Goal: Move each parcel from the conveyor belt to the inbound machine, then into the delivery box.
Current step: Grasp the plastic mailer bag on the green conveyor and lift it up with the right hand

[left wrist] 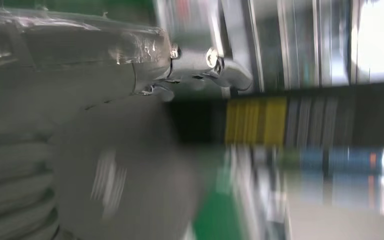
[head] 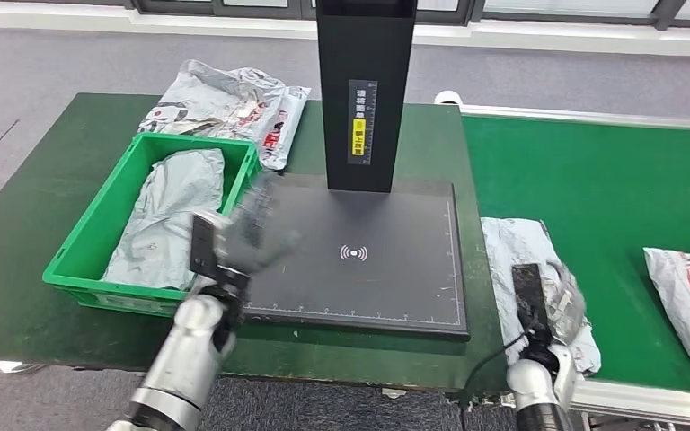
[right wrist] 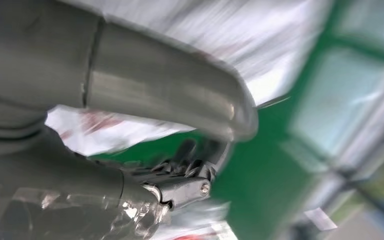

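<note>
Now the left hand [head: 247, 238] is held open at lower left, over the black machine [head: 359, 256]. At lower right, a grey parcel [head: 539, 287] is gripped by the right hand [head: 552, 305].

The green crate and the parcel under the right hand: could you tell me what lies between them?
In the head view, the black scanner plate with its upright post lies between the green crate and the parcel; the blurred left hand hovers over the plate's near-left corner.

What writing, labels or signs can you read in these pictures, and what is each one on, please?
Wireless-wave sign, no words: on the black scanner plate.
Yellow and grey label on the black post: characters too small to read.
Red print on the grey parcels: too blurred to read.
</note>
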Motion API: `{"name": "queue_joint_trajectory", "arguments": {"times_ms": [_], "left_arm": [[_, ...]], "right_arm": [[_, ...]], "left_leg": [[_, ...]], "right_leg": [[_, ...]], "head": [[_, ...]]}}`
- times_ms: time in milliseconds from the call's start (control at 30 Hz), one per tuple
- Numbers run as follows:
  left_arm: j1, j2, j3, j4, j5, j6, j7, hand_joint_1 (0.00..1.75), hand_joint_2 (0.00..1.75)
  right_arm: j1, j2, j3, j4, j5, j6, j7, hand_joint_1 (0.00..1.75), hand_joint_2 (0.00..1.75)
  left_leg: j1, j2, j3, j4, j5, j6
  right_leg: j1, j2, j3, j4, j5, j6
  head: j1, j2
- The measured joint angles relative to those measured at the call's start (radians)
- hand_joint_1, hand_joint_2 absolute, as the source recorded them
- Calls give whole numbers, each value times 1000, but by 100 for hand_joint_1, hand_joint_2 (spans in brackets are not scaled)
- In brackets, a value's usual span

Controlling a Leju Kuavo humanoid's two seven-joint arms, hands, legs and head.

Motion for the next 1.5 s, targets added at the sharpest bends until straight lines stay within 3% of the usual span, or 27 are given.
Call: {"name": "queue_joint_trajectory", "arguments": {"times_ms": [100,233,667,800,1033,1067,1167,1200,1367,1500], "left_arm": [[28,-31,-79,26,24,9,-11,0,175],[29,-33,-114,39,48,10,4,0,175],[30,-34,-143,51,51,9,7,0,175],[30,-34,-143,52,51,9,7,0,175],[30,-34,-144,55,51,14,10,0,175],[30,-34,-144,55,51,14,11,0,175],[29,-34,-144,55,51,16,13,0,175],[29,-34,-144,55,52,16,14,0,175],[19,-32,-144,61,67,1,18,0,175],[7,-32,-144,68,90,-18,22,0,175]], "right_arm": [[-40,-25,-70,182,27,-21,-32,0,0],[-57,-34,-107,292,59,-16,-17,0,0],[-86,-38,-138,386,63,-15,-16,0,0],[-87,-38,-139,394,66,-16,-16,0,175],[-89,-39,-151,400,101,-12,4,0,175],[-89,-39,-154,400,108,-5,14,26,175],[-96,-40,-156,409,156,56,73,157,175],[-102,-40,-156,418,181,89,99,175,175],[-152,-41,-128,467,321,293,237,175,175],[-187,-49,-109,498,350,349,264,175,175]], "left_leg": [[-2,6,-2,1,-2,1],[-3,12,-1,1,-3,2],[-3,12,-1,1,-3,1],[-3,12,-1,1,-3,1],[-3,12,-1,1,-3,1],[-3,12,-1,1,-3,1],[-3,12,-1,0,-3,1],[-3,12,-1,0,-3,1],[5,30,8,0,-10,-2],[8,42,18,1,-22,0]], "right_leg": [[-2,6,-3,0,4,2],[-3,12,-5,0,3,2],[-3,12,-5,1,2,1],[-3,12,-5,1,2,1],[-3,12,-5,1,2,1],[-3,12,-5,1,2,1],[-3,12,-5,1,2,1],[-3,12,-5,1,2,1],[5,29,5,-6,2,-3],[7,36,20,-11,-7,2]], "head": [[0,0],[-1,0],[0,0],[0,0],[0,0],[0,0],[0,0],[0,0],[0,0],[0,0]]}}
